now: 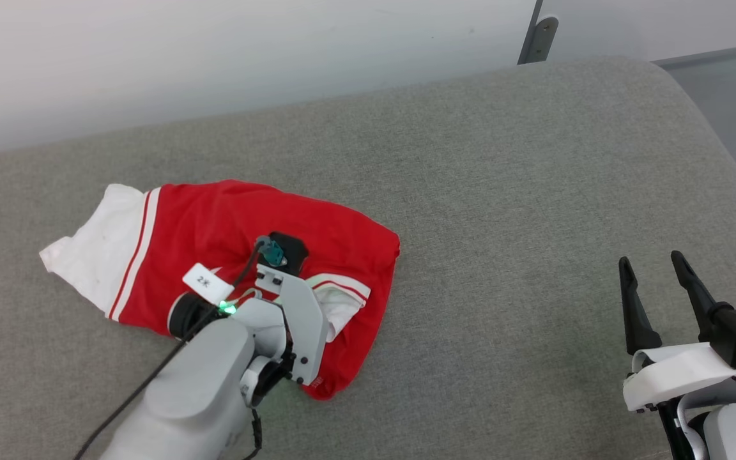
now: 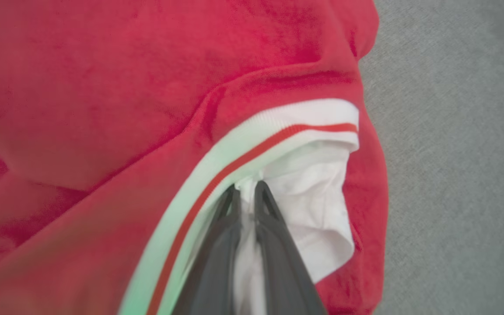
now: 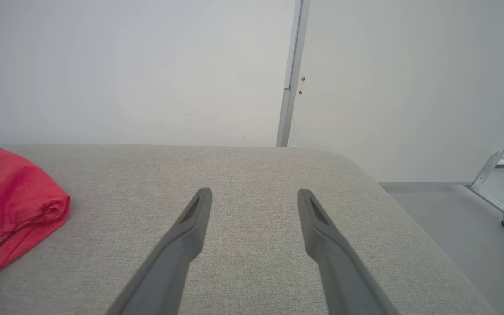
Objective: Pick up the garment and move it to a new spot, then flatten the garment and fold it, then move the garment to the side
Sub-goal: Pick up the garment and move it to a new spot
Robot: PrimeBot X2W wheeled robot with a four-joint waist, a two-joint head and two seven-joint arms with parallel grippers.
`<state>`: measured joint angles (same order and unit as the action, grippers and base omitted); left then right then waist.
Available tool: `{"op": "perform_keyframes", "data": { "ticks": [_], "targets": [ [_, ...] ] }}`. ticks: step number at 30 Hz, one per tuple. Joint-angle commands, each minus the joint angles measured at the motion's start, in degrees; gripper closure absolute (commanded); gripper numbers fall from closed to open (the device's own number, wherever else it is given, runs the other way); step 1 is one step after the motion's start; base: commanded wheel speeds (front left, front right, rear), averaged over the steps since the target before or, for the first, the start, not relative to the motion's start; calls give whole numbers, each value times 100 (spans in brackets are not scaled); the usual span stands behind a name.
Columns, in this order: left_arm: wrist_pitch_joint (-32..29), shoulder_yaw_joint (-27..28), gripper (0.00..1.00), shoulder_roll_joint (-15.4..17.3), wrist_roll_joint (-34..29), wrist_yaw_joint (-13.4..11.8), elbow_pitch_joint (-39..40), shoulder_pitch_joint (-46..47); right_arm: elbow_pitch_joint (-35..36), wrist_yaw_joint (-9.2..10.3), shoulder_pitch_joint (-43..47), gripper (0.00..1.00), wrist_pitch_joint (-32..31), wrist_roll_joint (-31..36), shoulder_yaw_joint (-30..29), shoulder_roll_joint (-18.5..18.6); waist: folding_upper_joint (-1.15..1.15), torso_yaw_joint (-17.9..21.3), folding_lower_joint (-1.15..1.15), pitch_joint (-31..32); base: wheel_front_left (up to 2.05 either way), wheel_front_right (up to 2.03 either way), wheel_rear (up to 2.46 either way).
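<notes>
The garment (image 1: 214,223), bright red with white sleeves and striped trim, lies bunched on the grey padded surface at the left. My left arm reaches down onto its near side. In the left wrist view my left gripper (image 2: 246,189) is shut on the garment (image 2: 103,87), pinching a fold of its white sleeve fabric just under the red-and-white trim band. My right gripper (image 1: 650,263) stands open at the lower right, well clear of the cloth, with nothing between its fingers. The right wrist view has the right gripper (image 3: 254,193) over bare fabric and the garment (image 3: 11,192) at the far left.
The grey padded surface (image 1: 502,191) stretches wide to the right of the garment, with a rounded far-right corner. A white wall and a metal post (image 1: 537,35) stand behind it. Floor and a wheeled metal frame (image 3: 503,192) lie beyond the right edge.
</notes>
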<state>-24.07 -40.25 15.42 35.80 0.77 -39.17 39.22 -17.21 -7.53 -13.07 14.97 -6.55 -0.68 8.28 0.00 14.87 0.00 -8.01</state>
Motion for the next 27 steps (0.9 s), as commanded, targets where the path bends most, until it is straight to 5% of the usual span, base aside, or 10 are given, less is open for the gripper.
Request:
{"op": "perform_keyframes", "data": {
  "ticks": [1,7,8,9,10,11,27],
  "targets": [
    [38,-16,100,-95,38,56,-239,36,-18,8,-37,0,30,-35,36,4,0,7,0,10,0,0,0],
    [263,-73,100,-361,97,237,-1040,129,-20,8,-42,0,31,-62,103,4,0,7,0,44,0,0,0],
    [322,-58,81,-401,127,254,-1134,153,-20,8,-39,0,31,-65,113,7,0,3,0,54,0,0,0],
    [369,-62,51,-424,120,288,-1199,195,-25,8,-37,0,31,-58,116,13,0,-5,0,68,0,0,0],
    [420,-54,4,-458,146,325,-1266,238,-28,8,-30,0,31,-62,116,20,0,-20,0,89,0,0,0],
    [463,-46,0,-487,167,350,-1311,281,-33,8,-18,0,31,-73,116,32,0,-40,0,114,0,0,0],
    [1199,41,0,-260,516,638,-966,206,-106,8,266,0,32,-68,136,167,0,-414,0,792,0,0,0]
  ]
}}
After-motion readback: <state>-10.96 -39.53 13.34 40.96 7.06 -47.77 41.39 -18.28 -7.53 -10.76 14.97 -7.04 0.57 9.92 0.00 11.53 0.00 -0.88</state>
